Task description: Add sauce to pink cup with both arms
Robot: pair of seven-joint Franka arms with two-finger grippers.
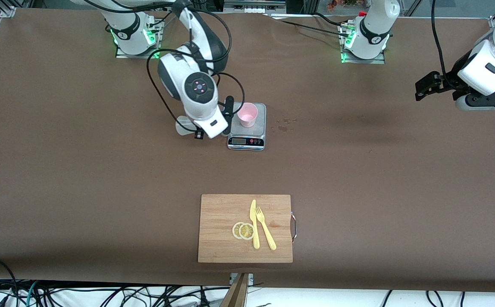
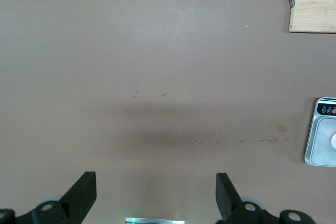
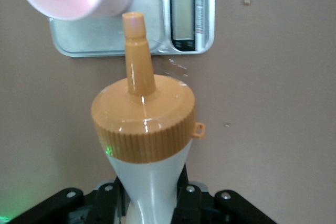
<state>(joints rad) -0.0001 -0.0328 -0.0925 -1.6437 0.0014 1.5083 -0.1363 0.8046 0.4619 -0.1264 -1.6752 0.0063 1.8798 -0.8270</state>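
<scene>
Probably a robotics lab: brown-covered table (image 1: 358, 170), bolted arm bases (image 1: 134, 40), loose floor cables (image 1: 102, 294).

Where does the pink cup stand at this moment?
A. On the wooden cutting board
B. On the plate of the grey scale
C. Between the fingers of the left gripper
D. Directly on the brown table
B: the pink cup stands on the plate of the grey scale, away from the cutting board.

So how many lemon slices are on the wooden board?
2. Both lemon slices lie overlapping on the cutting board, beside the yellow knife. No others show.
</scene>
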